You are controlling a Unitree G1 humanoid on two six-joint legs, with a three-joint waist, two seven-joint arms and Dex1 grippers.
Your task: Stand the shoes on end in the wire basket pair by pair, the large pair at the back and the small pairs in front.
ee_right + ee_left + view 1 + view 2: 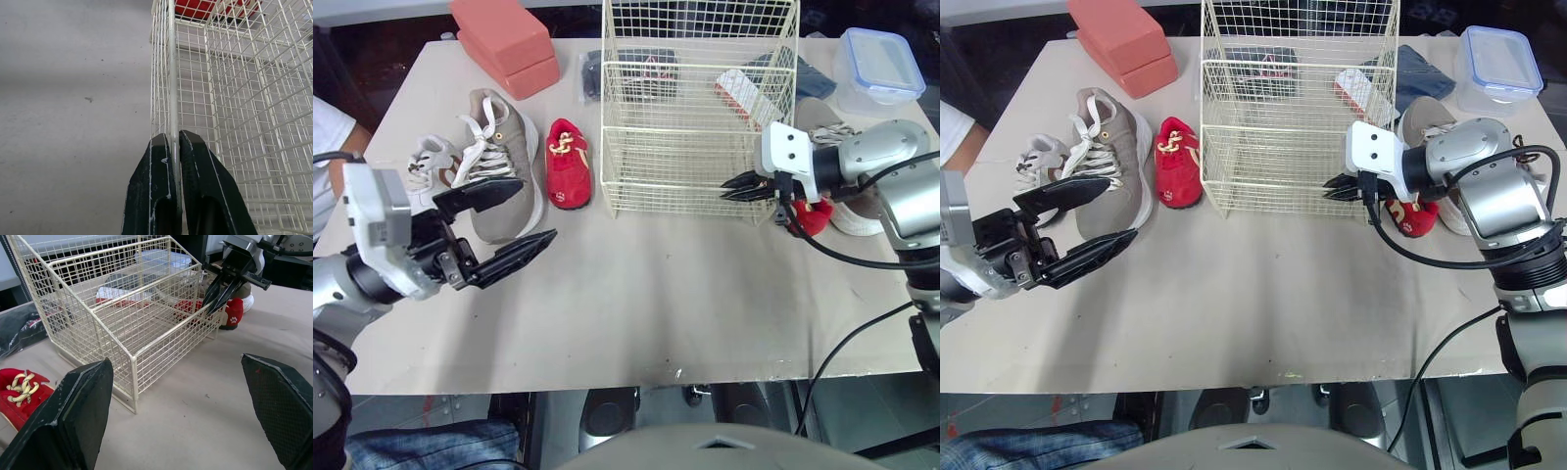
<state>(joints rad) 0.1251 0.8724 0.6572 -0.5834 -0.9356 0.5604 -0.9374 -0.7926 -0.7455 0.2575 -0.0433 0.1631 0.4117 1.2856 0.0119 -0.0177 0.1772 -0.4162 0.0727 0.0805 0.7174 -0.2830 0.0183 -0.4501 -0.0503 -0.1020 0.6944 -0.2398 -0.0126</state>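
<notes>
Wire basket [697,147], corner seemingly pinched, right gripper [727,188]

Basket [695,108]: cream wire grid
Big shoe [494,166]: beige, with white laces and sole
Laced red shoe [568,164], left of centre: red, yellow laces
Paw-print shoe [234,308]: red, white paw print
White shoe [431,157], far left: white
Box [504,39], upper left: salmon pink
Tub [878,64], upper right: clear, blue lid
Table [656,294]: plain beige
Left gripper [538,209]: black fingers
Right gripper [724,189]: black fingers, white housing
</notes>
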